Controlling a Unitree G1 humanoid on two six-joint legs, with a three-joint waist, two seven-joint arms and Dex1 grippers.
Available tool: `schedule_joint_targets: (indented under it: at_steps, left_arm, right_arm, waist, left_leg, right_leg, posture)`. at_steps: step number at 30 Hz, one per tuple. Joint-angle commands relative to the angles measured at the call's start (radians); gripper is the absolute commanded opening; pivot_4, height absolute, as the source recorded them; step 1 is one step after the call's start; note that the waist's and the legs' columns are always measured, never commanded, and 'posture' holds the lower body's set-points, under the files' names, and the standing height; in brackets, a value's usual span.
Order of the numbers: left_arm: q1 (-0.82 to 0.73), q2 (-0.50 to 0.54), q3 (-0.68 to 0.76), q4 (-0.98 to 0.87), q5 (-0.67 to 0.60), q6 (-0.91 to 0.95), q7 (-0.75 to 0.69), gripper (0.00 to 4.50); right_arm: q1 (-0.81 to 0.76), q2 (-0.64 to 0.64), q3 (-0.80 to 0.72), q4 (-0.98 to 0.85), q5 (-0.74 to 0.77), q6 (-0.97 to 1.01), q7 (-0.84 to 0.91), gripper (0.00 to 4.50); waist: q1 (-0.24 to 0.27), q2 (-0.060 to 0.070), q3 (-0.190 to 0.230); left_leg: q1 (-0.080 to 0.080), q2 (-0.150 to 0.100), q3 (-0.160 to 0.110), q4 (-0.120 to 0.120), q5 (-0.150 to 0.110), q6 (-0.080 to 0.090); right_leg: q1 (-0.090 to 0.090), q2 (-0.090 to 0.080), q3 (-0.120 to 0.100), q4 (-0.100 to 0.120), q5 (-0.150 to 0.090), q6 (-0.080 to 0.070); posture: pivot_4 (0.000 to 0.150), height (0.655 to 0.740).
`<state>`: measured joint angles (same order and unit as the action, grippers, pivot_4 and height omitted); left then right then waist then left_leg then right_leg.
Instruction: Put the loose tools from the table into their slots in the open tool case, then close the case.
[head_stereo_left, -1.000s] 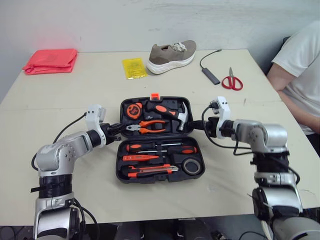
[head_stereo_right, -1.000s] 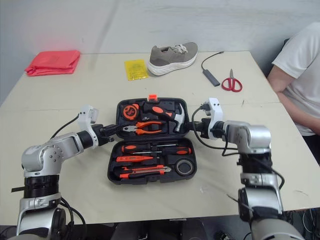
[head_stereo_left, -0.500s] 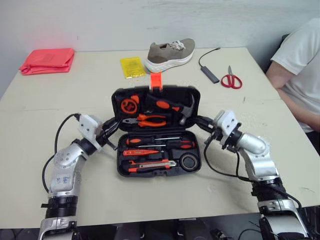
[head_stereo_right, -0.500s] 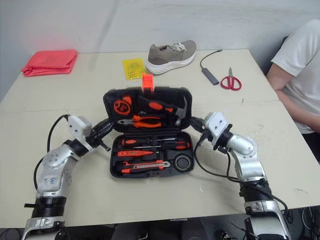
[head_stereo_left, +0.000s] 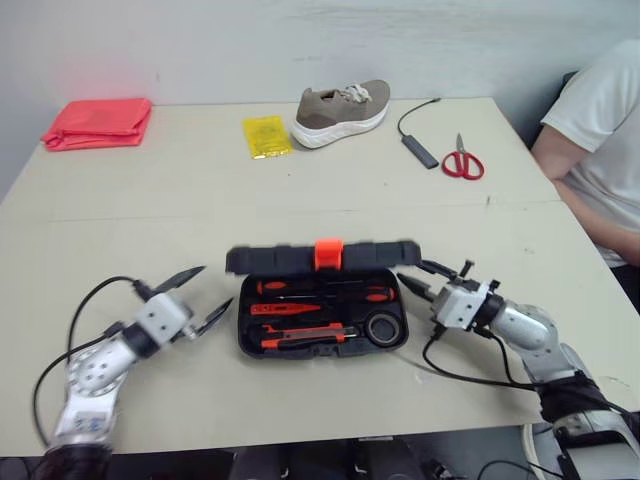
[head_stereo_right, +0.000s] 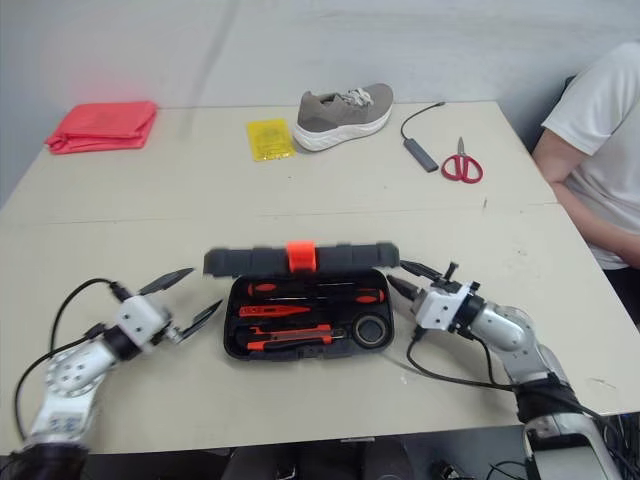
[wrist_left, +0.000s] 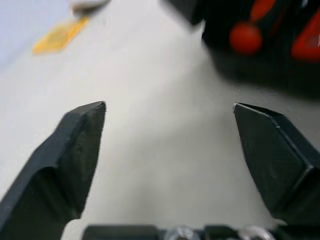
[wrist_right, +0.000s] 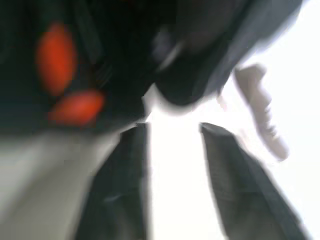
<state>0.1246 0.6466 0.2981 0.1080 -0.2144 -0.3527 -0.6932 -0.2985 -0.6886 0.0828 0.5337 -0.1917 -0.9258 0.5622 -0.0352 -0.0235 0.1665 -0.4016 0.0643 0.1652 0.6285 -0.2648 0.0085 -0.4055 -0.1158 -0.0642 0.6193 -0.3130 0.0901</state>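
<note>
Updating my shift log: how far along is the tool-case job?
Done: orange-handled tools sit in slots of the black plastic tool case. In hand: its black lid with the orange latch hangs partly lowered, not shut; the left end effector and right end effector are open beside it, empty. Left: shutting the lid.

The tool case (head_stereo_left: 275, 260) is black with an orange latch (head_stereo_left: 328, 254). The shoe (head_stereo_left: 343, 108) is taupe with a white sole. The scissors (head_stereo_left: 463, 162) have red handles.
</note>
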Motion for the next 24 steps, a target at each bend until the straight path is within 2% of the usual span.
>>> schedule_joint_targets:
  at_steps: [1, 4, 6, 8, 11, 12, 15, 16, 17, 18, 21, 24]
  left_arm:
    - [0.066, 0.07, 0.124, -0.081, -0.192, 0.181, -0.086, 3.93]
    - [0.079, 0.135, 0.176, -0.117, -0.294, 0.327, -0.149, 3.93]
    - [0.026, 0.158, 0.157, -0.145, -0.341, 0.421, -0.159, 3.93]
    - [-0.04, 0.169, 0.119, -0.151, -0.318, 0.458, -0.148, 3.93]
    - [-0.253, 0.148, -0.026, -0.148, -0.294, 0.608, -0.125, 3.13]
    - [-0.348, 0.125, -0.083, -0.106, -0.266, 0.651, -0.111, 2.68]
    - [-0.512, 0.08, -0.181, 0.026, -0.181, 0.672, -0.094, 1.24]
    - [-0.554, 0.068, -0.21, 0.079, -0.146, 0.656, -0.097, 0.77]
    - [-0.608, 0.048, -0.246, 0.155, -0.104, 0.639, -0.096, 0.28]
    - [-0.658, 0.021, -0.273, 0.238, -0.072, 0.602, -0.102, 0.06]
    - [-0.764, -0.029, -0.336, 0.468, 0.029, 0.481, -0.11, 0.06]
    - [-0.846, -0.068, -0.369, 0.576, 0.07, 0.393, -0.162, 0.06]
  right_arm:
    - [0.059, -0.081, -0.028, -0.063, 0.119, 0.053, 0.084, 3.24]
    - [0.179, -0.171, -0.05, -0.196, 0.354, 0.237, 0.257, 3.24]
    - [0.272, -0.228, -0.061, -0.352, 0.539, 0.477, 0.369, 3.24]
    - [0.332, -0.261, -0.074, -0.482, 0.658, 0.644, 0.422, 3.24]
    - [0.406, -0.326, -0.062, -0.685, 0.773, 0.894, 0.48, 2.44]
    - [0.412, -0.345, -0.047, -0.738, 0.797, 0.975, 0.496, 1.95]
    - [0.41, -0.384, -0.014, -0.816, 0.811, 1.143, 0.534, 0.39]
    - [0.409, -0.401, 0.004, -0.832, 0.805, 1.197, 0.552, 0.0]
    - [0.394, -0.4, 0.04, -0.833, 0.762, 1.216, 0.56, 0.0]
    - [0.37, -0.377, 0.071, -0.82, 0.716, 1.211, 0.556, 0.0]
    - [0.293, -0.283, 0.111, -0.765, 0.637, 1.199, 0.514, 0.0]
    - [0.242, -0.244, 0.13, -0.705, 0.566, 1.198, 0.516, 0.0]
  waist:
    - [-0.002, 0.001, 0.0]
    - [0.008, 0.002, 0.001]
    - [0.015, 0.005, 0.004]
    - [0.02, 0.005, 0.004]
    - [0.029, 0.006, 0.005]
    - [0.032, 0.007, 0.005]
    - [0.034, 0.006, 0.005]
    - [0.033, 0.006, 0.005]
    - [0.033, 0.005, 0.005]
    - [0.034, 0.003, 0.005]
    - [0.031, -0.001, 0.004]
    - [0.031, -0.005, 0.005]
  left_leg:
    - [0.0, 0.0, 0.0, 0.0, 0.0, 0.0]
    - [0.003, 0.001, -0.005, 0.001, -0.002, 0.004]
    - [0.006, 0.001, -0.009, 0.0, -0.003, 0.004]
    - [0.008, 0.001, -0.01, -0.001, -0.003, 0.004]
    - [0.01, 0.0, -0.011, -0.001, -0.003, 0.004]
    - [0.01, 0.0, -0.011, -0.001, -0.003, 0.004]
    - [0.009, 0.0, -0.011, 0.0, -0.003, 0.004]
    - [0.008, 0.0, -0.011, -0.001, -0.003, 0.003]
    - [0.009, 0.0, -0.01, 0.0, -0.003, 0.003]
    - [0.008, 0.0, -0.009, -0.001, -0.003, 0.005]
    - [0.008, 0.001, -0.008, 0.001, -0.002, 0.006]
    - [0.008, 0.001, -0.007, 0.002, -0.003, 0.005]
  right_leg:
    - [0.0, 0.0, 0.0, 0.0, 0.0, 0.0]
    - [0.006, -0.001, 0.0, -0.001, -0.001, -0.002]
    - [0.011, -0.001, -0.002, -0.002, -0.003, -0.005]
    - [0.014, -0.002, -0.003, -0.003, -0.009, -0.016]
    - [0.016, -0.002, -0.003, -0.002, -0.009, -0.016]
    - [0.015, -0.001, -0.003, -0.002, -0.008, -0.014]
    - [0.014, 0.0, -0.003, -0.001, -0.003, -0.005]
    - [0.014, 0.001, -0.003, -0.002, -0.003, -0.005]
    - [0.014, 0.002, -0.003, -0.002, -0.003, -0.005]
    - [0.012, 0.003, -0.005, -0.002, -0.003, -0.005]
    - [0.012, 0.005, -0.011, -0.003, -0.003, -0.005]
    - [0.012, 0.005, -0.011, -0.002, -0.002, -0.004]
  posture:
    - [0.15, 0.74]
    - [0.15, 0.74]
    - [0.15, 0.74]
    - [0.15, 0.74]
    - [0.15, 0.74]
    - [0.15, 0.74]
    - [0.15, 0.74]
    - [0.15, 0.74]
    - [0.15, 0.74]
    - [0.15, 0.74]
    - [0.15, 0.74]
    - [0.15, 0.74]
